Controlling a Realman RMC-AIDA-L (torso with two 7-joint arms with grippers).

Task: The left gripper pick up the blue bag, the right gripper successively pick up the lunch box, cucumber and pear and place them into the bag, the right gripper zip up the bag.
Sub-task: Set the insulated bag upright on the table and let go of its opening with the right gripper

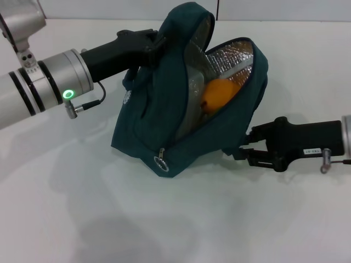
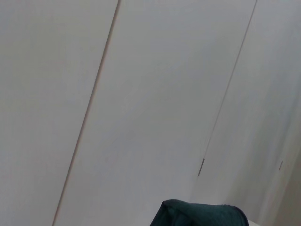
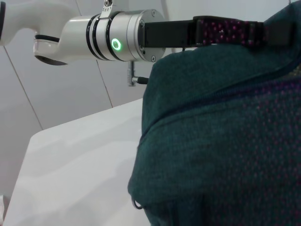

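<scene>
The blue bag [image 1: 148, 115] leans open on the white table, its silvery lining showing. My left gripper [image 1: 155, 45] is shut on the bag's top edge and holds it up. The same grip shows in the right wrist view, at the left gripper [image 3: 225, 30] above the bag's fabric [image 3: 225, 141]. The yellow-orange pear [image 1: 219, 93] lies inside the opening. Beside it a pale smooth surface [image 1: 190, 107] looks like the lunch box. The cucumber is hidden. My right gripper [image 1: 244, 147] sits against the bag's lower right end, fingers apart. The ring zipper pull [image 1: 160, 162] hangs at the bag's near corner.
The white table [image 1: 175, 219] stretches in front of the bag. The left wrist view shows only wall panels and a bit of the bag's top [image 2: 200, 214]. The left arm's silver wrist [image 1: 55, 82] with its green light reaches in from the left.
</scene>
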